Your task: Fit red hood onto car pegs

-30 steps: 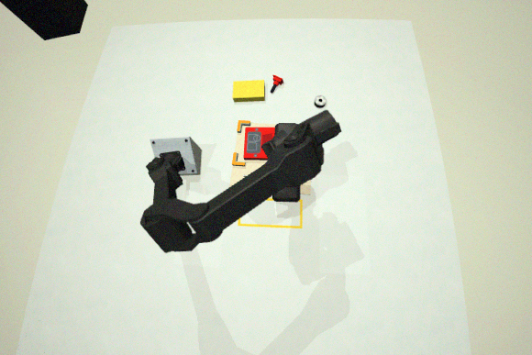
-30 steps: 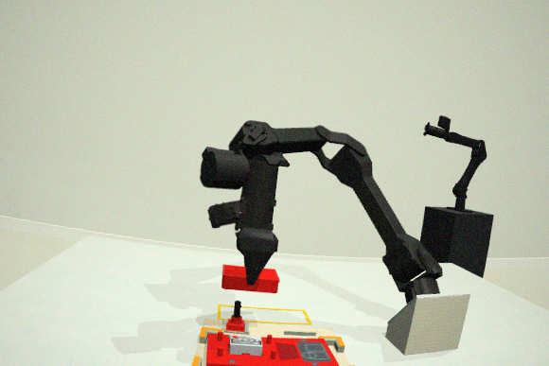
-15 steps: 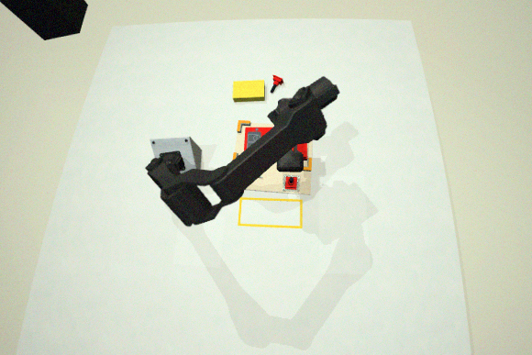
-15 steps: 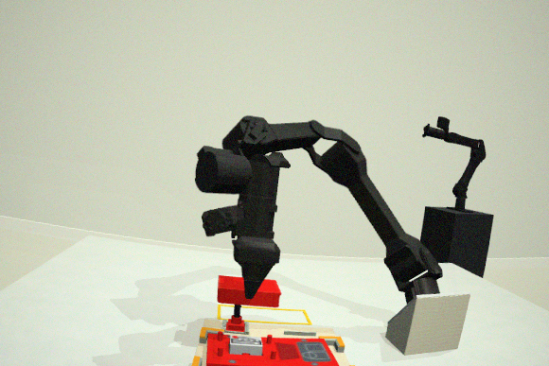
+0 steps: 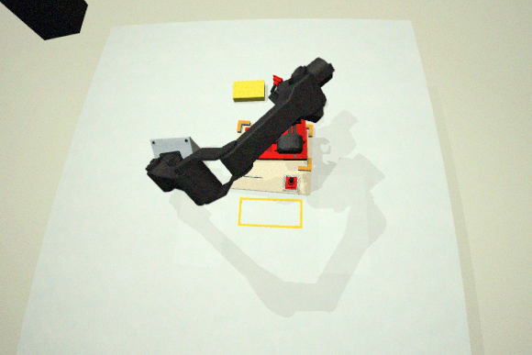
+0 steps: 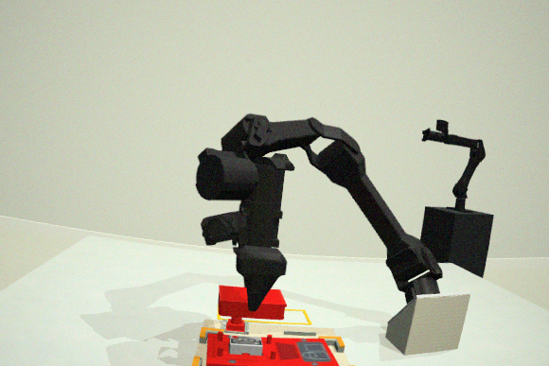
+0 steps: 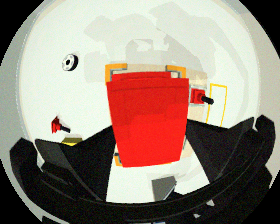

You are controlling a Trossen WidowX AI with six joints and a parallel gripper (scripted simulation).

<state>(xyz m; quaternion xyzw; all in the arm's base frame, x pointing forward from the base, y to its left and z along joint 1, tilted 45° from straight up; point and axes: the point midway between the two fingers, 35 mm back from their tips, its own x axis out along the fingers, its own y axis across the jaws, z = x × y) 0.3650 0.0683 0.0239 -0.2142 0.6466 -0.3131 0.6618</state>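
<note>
My gripper (image 6: 254,305) (image 7: 150,126) is shut on the red hood (image 6: 229,300) (image 7: 148,107). It holds the hood in the air, roof up and roughly level, with a finger on each side. The red chassis (image 5: 271,155) (image 6: 257,360) (image 7: 141,75) sits in the jig with orange corners (image 5: 305,167) (image 6: 338,343) (image 7: 116,66). In the wrist view the hood covers most of the chassis. The engine block (image 6: 246,347) and the pegs around it show bare in the exterior view. The hood's corner holes are hidden, so its alignment with the pegs cannot be told.
A red knob with a black stem (image 5: 291,182) (image 7: 197,96) stands on the beige board beside the chassis. A yellow block (image 5: 249,90), another red knob (image 5: 277,79) (image 7: 56,125) and a wheel (image 7: 69,62) lie beyond the jig. A yellow outline (image 5: 271,226) marks the table.
</note>
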